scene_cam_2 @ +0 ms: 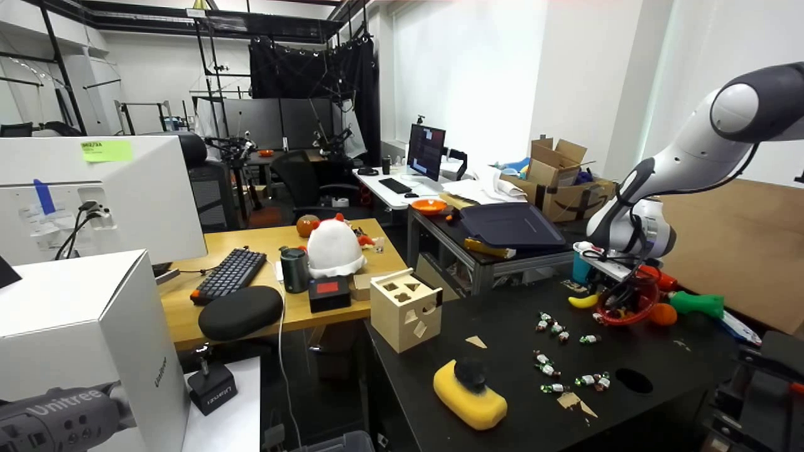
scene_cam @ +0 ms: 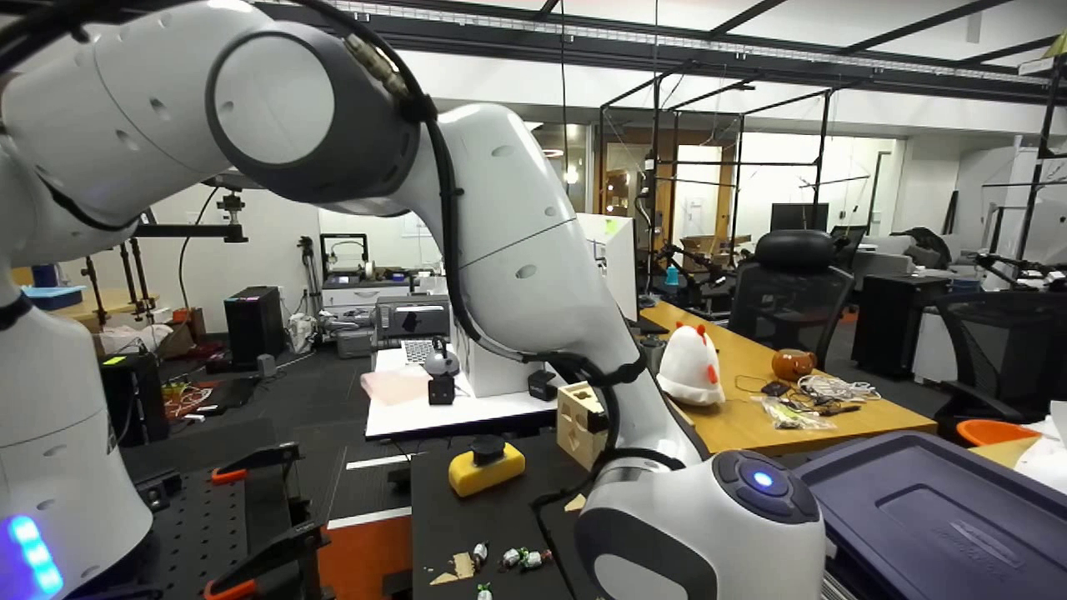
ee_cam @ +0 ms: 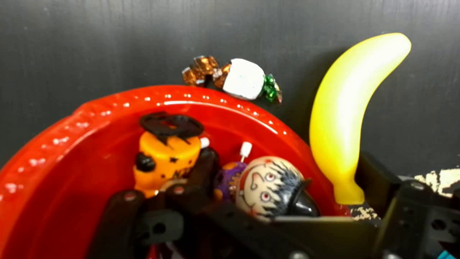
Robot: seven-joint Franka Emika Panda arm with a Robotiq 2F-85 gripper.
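From left to right in the wrist view: a red bowl [ee_cam: 46, 151] is set on a black bench [ee_cam: 107, 43]. Inside it an orange toy [ee_cam: 166, 156] with a dark, brimmed hat is seen. Next, above the rim in the view and outside the bowl, a wrapped candy [ee_cam: 244, 79] is laid nearly crosswise, its green twist turned to the right.

Below the candy in the view, inside the bowl, a pale-faced toy [ee_cam: 266, 185] is framed by the gripper [ee_cam: 291, 167], whose fingers are spread wide with nothing seen to be clasped. Whether the toy is touched by either finger cannot be told. Its long axis is directed from a purple body at left to a black hat at lower right, roughly along the line between the fingers; this alignment is judged to be the governing relation.

At far right, a yellow banana [ee_cam: 337, 115] is placed on the bench just beside the bowl. Its curved long axis is pointed toward the upper right; its narrow lower end is seen next to the finger on that side.
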